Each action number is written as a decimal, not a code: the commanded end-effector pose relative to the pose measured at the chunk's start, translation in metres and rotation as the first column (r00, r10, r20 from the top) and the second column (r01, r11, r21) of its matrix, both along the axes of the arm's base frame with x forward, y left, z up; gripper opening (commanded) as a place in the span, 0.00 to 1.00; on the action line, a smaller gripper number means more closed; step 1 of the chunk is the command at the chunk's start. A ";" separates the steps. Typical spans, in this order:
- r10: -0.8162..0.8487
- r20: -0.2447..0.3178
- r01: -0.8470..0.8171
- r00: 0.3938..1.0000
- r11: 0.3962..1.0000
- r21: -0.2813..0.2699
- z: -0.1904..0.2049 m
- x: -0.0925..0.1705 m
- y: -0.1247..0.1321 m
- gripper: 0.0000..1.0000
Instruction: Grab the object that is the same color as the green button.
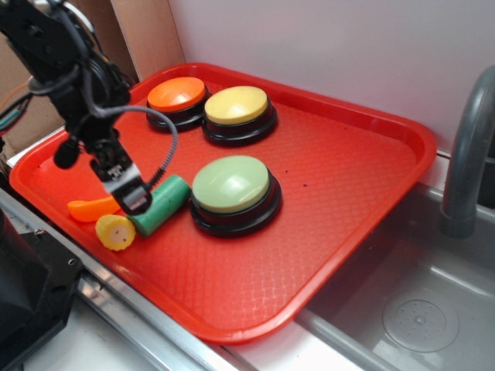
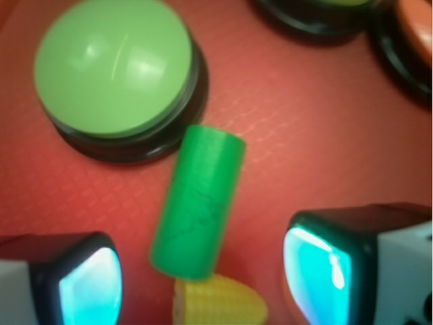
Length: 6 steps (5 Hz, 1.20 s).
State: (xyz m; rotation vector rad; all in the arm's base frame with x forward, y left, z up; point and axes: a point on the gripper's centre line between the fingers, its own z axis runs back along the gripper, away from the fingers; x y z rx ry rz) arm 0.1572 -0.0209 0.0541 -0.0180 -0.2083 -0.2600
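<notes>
light: bright, even — glare: green button [image 2: 114, 68] — wrist view: soft blur

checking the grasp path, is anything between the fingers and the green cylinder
Nothing but bare red tray. In the wrist view the fingers stand open either side of the green cylinder; the yellow corn piece sits at its near end.

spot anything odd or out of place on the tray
Nothing stands out. The green cylinder lies on its side beside the green button, touching the corn piece. No spill or damage shows. The open pincer hovers over the cylinder.
</notes>
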 end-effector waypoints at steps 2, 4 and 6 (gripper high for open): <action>0.050 -0.030 -0.050 0.998 0.999 -0.008 -0.025 0.009 0.006 0.65; 0.053 -0.068 -0.053 0.996 0.999 -0.006 -0.033 0.015 0.008 0.00; 0.130 -0.088 -0.130 0.988 0.992 0.005 -0.013 0.015 0.013 0.00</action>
